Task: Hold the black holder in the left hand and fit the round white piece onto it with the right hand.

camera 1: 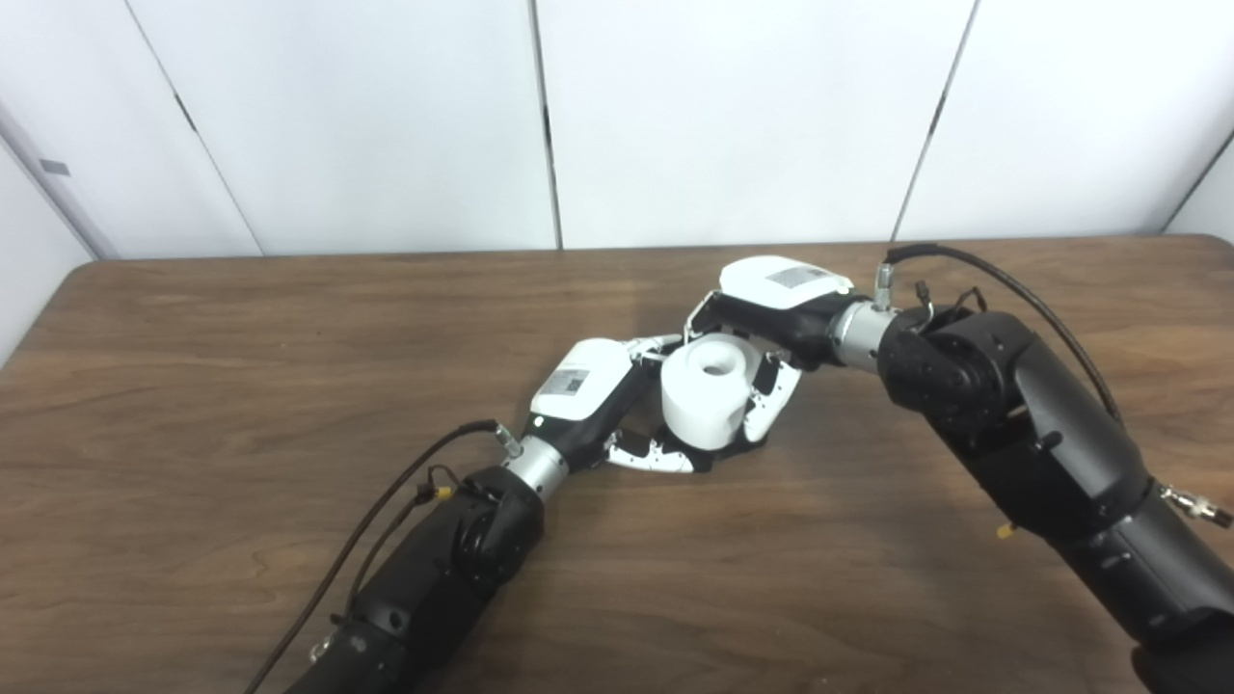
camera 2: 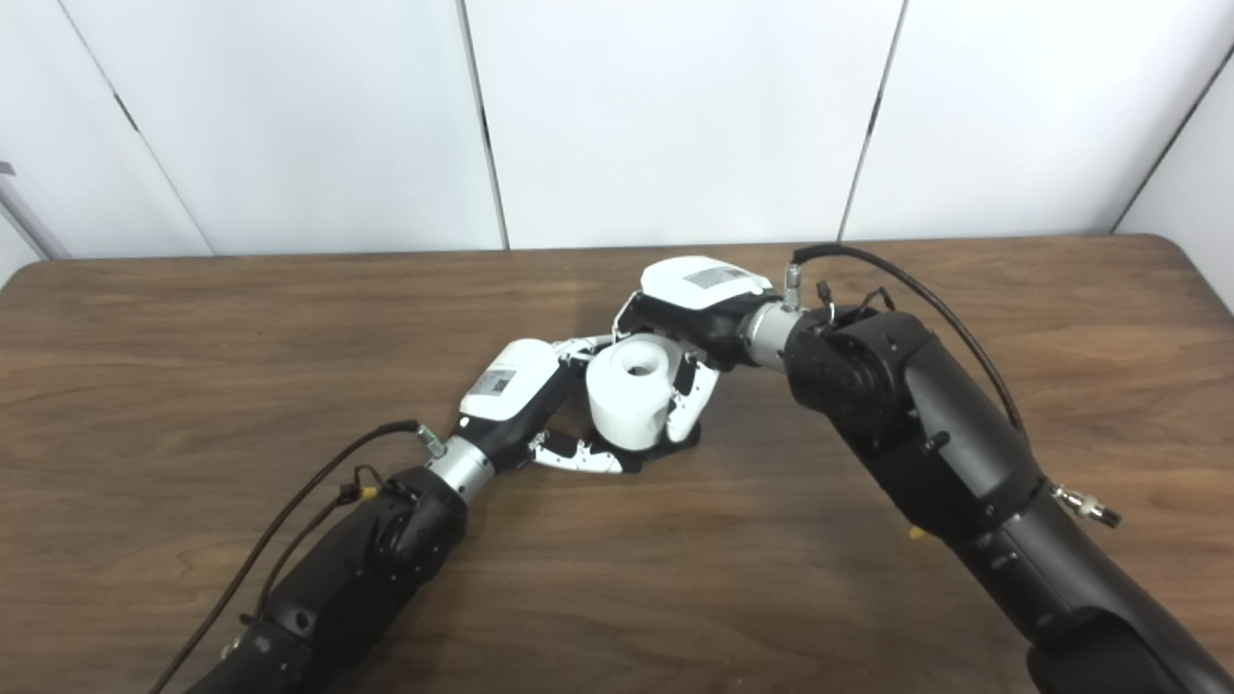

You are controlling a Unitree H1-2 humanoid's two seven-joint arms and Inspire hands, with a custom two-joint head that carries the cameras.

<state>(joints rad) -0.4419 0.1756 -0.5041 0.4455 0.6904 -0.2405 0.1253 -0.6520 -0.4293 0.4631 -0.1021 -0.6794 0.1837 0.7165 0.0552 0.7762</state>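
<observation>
Fitting looks like the step in hand. From the left eye, the right hand (camera 1: 762, 337) wraps its fingers around the round white piece (camera 1: 709, 393), a thick cylinder with a hole in its top, near the middle of the wooden table (camera 1: 241, 386). The left hand (camera 1: 617, 410) reaches in beside it, fingers curled low at its base; what it grips is hidden.

From the right eye, a dark edge under the white piece at (camera 2: 680, 439) is probably the black holder, the left hand (camera 2: 540, 405) closed near it. Next, I judge, the piece needs pressing straight down until seated. No containers are visible.
</observation>
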